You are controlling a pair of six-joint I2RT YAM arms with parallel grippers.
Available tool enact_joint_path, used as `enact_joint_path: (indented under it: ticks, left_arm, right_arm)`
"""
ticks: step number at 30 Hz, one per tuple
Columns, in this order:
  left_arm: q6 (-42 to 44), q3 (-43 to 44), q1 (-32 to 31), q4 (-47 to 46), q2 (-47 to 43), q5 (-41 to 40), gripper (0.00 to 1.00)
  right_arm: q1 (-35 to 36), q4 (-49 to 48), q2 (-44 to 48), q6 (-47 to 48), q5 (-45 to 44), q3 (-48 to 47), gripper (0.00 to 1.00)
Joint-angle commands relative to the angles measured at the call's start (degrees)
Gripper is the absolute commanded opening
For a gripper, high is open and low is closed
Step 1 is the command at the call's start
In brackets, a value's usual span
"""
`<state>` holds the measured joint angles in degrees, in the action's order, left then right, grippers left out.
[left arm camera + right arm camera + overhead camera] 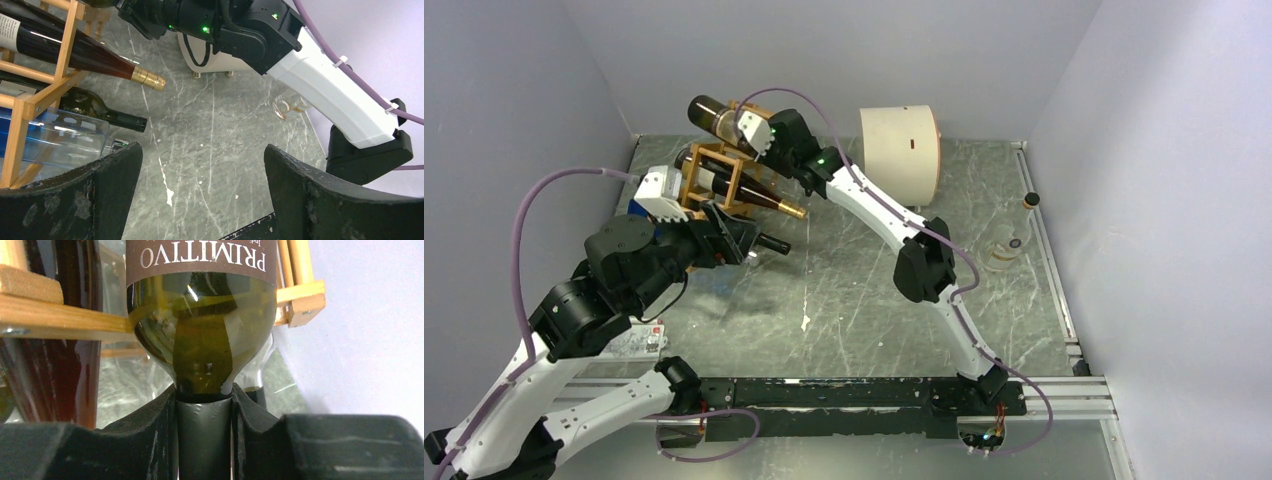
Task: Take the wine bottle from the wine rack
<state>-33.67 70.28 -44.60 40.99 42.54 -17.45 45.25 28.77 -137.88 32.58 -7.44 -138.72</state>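
**Right gripper pinches the neck; the bottle runs straight ahead of it into the rack**

The right gripper (205, 412) has its two pads pressed against the dark neck of the wine bottle (200, 335), just behind the shoulder. From this hand the bottle lies dead ahead. Its long axis continues the line of the fingers, with the labelled body passing through the top cell of the wine rack (65, 315) and the base poking out on the far side in the top view. Rack sticks sit close on both sides of the shoulder, so my judgement is that the way out is straight back along that axis, towards the wrist. Any sideways swing would probably knock the glass against the wood.

The left gripper (200, 190) is spread wide and holds nothing. It sits higher up and looks across the table. The rack's lower cells are up and to its left, where a gold-capped bottle (100, 60) and a dark-capped bottle (110, 117) lie. The left arm is plainly the nearer one in the top view.
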Motion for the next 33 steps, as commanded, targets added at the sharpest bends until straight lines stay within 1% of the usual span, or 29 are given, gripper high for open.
enact_joint_path:
  ticks: [1, 7, 13, 17, 19, 21, 27, 31, 33]
  left_arm:
    - [0.2, 0.4, 0.1, 0.5, -0.8, -0.9, 0.95]
    - [-0.5, -0.1, 0.0, 0.1, -1.1, -0.4, 0.95]
    - [-0.4, 0.2, 0.0, -0.5, -0.8, 0.3, 0.95]
    - [-0.5, 0.5, 0.0, -0.3, -0.8, 0.2, 0.95]
    - [-0.7, 0.5, 0.0, -0.3, -0.9, 0.2, 0.95]
    - [-0.9, 0.3, 0.0, -0.4, -1.1, 0.2, 0.95]
    - [-0.9, -0.1, 0.0, -0.8, -1.6, 0.3, 0.95]
    - [-0.2, 0.5, 0.0, -1.0, -1.3, 1.2, 0.95]
    - [0.6, 0.6, 0.1, -1.7, -1.1, 2.1, 0.95]
  right_arm:
    - [0.4, -1.8, 6.9, -7.9, 9.2, 3.2, 0.00]
    - [-3.7, -10.8, 15.4, -28.9, 24.1, 14.8, 0.00]
    - [-7.8, -18.1, 18.4, -46.5, 36.8, 20.9, 0.00]
    - [-11.0, -24.6, 20.5, -58.1, 42.5, 24.7, 0.00]
    - [-12.8, -30.6, 21.8, -65.2, 46.4, 28.2, 0.00]
    - [-14.2, -33.8, 24.5, -68.9, 48.5, 30.6, 0.00]
    - [-16.7, -29.2, 31.3, -70.6, 49.8, 34.5, 0.00]
    - [-16.7, -22.9, 39.2, -67.4, 49.5, 40.6, 0.00]
    - [-16.8, -17.7, 44.2, -64.6, 48.1, 44.1, 0.00]
